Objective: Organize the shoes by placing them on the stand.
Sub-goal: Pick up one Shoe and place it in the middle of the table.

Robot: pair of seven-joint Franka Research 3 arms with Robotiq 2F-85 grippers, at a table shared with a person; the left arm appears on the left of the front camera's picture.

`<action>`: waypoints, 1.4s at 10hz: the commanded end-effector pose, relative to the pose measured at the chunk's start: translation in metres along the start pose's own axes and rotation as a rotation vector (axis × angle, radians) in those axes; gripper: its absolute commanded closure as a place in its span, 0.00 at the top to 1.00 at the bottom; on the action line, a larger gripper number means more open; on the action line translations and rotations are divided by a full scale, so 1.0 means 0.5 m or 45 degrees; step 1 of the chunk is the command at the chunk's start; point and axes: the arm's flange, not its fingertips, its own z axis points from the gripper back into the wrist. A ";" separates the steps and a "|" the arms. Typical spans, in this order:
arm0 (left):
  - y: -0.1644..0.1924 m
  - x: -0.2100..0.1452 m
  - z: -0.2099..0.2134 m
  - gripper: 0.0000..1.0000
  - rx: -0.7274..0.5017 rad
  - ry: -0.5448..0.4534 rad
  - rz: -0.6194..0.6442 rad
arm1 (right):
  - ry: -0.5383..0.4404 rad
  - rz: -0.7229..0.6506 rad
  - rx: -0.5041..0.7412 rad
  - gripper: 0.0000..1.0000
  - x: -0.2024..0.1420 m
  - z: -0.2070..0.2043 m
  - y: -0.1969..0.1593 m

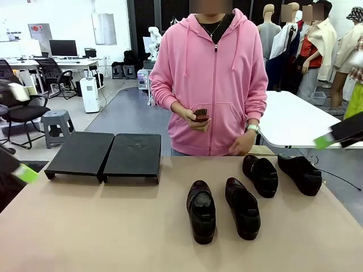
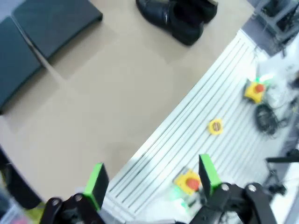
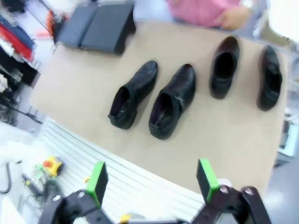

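Four glossy black shoes lie on the tan table (image 1: 113,226): two near the middle (image 1: 201,211) (image 1: 243,207) and two farther right (image 1: 260,174) (image 1: 300,173). The right wrist view looks down on the same shoes (image 3: 133,95) (image 3: 172,102) (image 3: 224,67) (image 3: 270,77). The stand (image 1: 105,156) is two low black platforms side by side at the far left, with nothing on them. My left gripper (image 2: 152,179) hangs open over the table's near edge, far from the shoes. My right gripper (image 3: 152,182) is open too, high above the near edge; one green pad (image 1: 324,141) shows at the right.
A person in a pink hoodie (image 1: 218,85) stands at the far side, holding a small dark object (image 1: 200,116). A white table (image 1: 300,122) stands behind at the right. Yellow stop buttons (image 2: 254,89) sit on the ribbed metal base below the near edge.
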 end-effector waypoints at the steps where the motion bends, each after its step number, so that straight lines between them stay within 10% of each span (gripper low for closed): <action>1: 0.056 -0.092 -0.052 1.00 -0.027 -0.192 0.150 | -0.081 -0.122 -0.040 1.00 -0.133 -0.089 -0.080; 2: 0.000 0.000 0.000 1.00 0.000 0.000 0.000 | 0.000 0.000 0.000 1.00 0.000 0.000 0.000; 7: 0.000 0.000 0.000 1.00 0.000 0.000 0.000 | 0.000 -0.020 -0.035 1.00 -0.004 0.003 0.001; 10: 0.000 0.000 0.000 1.00 0.000 0.000 0.000 | 0.356 0.196 -0.164 1.00 0.168 -0.187 0.124; 14: 0.000 0.000 0.000 1.00 0.000 0.000 0.000 | 0.295 -0.017 -0.053 1.00 0.023 -0.009 -0.013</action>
